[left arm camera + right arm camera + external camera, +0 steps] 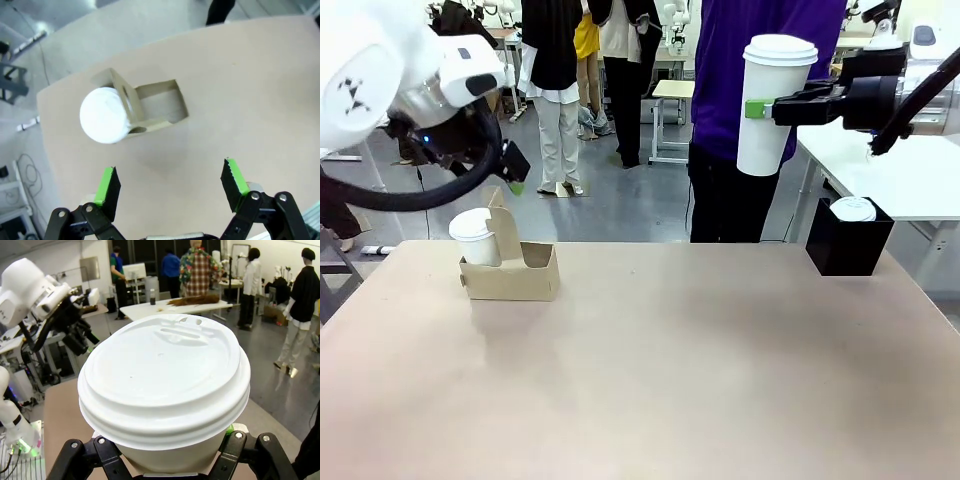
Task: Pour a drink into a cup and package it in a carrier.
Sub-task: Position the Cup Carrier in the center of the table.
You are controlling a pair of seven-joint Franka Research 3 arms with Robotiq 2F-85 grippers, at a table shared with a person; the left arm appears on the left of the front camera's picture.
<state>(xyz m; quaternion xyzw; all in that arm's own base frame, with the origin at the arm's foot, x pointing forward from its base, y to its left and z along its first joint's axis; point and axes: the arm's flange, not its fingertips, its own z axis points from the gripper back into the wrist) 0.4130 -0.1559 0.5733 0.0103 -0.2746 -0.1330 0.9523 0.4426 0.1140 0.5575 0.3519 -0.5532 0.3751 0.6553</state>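
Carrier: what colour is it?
The carrier is plain brown cardboard; best seen in the front view.

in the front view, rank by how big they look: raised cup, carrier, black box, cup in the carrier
1. raised cup in the right pincer, though it may be nearer the camera
2. carrier and black box, about alike
3. cup in the carrier, partly hidden by its wall

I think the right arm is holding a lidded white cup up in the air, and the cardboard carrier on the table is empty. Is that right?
Not quite. The carrier is not empty: a second cup, white and lidded, already sits in one of its wells, as the front view shows. The rest is right: the right gripper is holding the held cup up in the air, above the table.
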